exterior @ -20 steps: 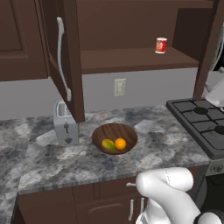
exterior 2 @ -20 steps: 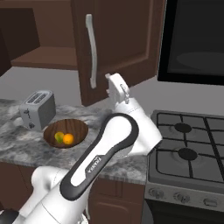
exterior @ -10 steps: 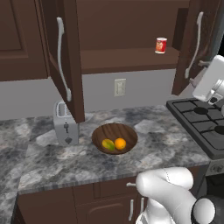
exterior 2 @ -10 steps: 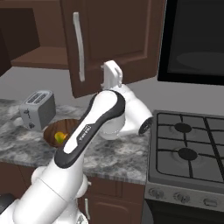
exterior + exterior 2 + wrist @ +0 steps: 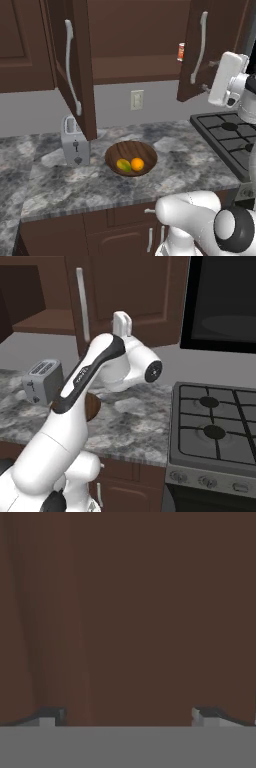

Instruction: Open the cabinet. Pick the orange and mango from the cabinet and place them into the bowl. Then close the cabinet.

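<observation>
gripper (image 5: 125, 714) jaws spread wide, held nothing, pressed close to right door of cabinet (image 5: 192, 47) | both doors stood partly open | orange (image 5: 137, 164) and mango (image 5: 123, 165) lay touching in bowl (image 5: 131, 150) on counter (image 5: 60, 182), beside toaster (image 5: 75, 142) | red can (image 5: 180, 52) on shelf

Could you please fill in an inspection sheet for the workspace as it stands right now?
Surface: grey marbled counter.
Job's things: orange and mango lie side by side in the bowl; cabinet has its left door swung wide and its right door part open.
Clutter: silver toaster left of the bowl; red can on the cabinet shelf.
Grippers: gripper open, pressed close to the brown wood of the right door.
Cables: nothing seen.
Surroundings: gas stove, wall outlet, low cabinets.
</observation>
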Controlling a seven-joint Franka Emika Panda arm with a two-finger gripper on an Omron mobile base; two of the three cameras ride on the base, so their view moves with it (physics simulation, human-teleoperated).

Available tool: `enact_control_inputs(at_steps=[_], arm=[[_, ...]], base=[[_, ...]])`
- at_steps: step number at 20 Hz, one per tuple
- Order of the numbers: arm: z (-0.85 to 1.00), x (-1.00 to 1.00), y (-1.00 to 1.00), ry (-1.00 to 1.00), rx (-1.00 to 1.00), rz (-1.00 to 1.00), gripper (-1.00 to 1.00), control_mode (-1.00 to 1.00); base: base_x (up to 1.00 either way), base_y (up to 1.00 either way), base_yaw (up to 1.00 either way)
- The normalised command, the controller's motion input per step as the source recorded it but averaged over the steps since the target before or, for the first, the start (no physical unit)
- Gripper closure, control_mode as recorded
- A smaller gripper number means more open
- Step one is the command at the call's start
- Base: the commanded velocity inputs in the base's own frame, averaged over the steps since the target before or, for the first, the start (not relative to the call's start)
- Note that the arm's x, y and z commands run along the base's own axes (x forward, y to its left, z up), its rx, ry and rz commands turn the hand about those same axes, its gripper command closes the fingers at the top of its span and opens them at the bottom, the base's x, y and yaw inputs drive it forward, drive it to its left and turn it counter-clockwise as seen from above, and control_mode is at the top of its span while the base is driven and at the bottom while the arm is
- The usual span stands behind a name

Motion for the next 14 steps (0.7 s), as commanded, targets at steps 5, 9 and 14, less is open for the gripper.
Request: enact_control_inputs(at_steps=[5, 9, 14], arm=[[-0.25, 0.7, 0.3, 0.0, -0.03, -0.12, -1.0, -1.0], [-0.14, 0.64, 0.27, 0.0, 0.0, -0.12, -1.0, -1.0], [-0.05, 0.6, 0.26, 0.0, 0.0, -0.15, -1.0, -1.0]], base=[[0.0, 0.0, 0.0], [0.0, 0.0, 0.0], [0.0, 0.0, 0.0]])
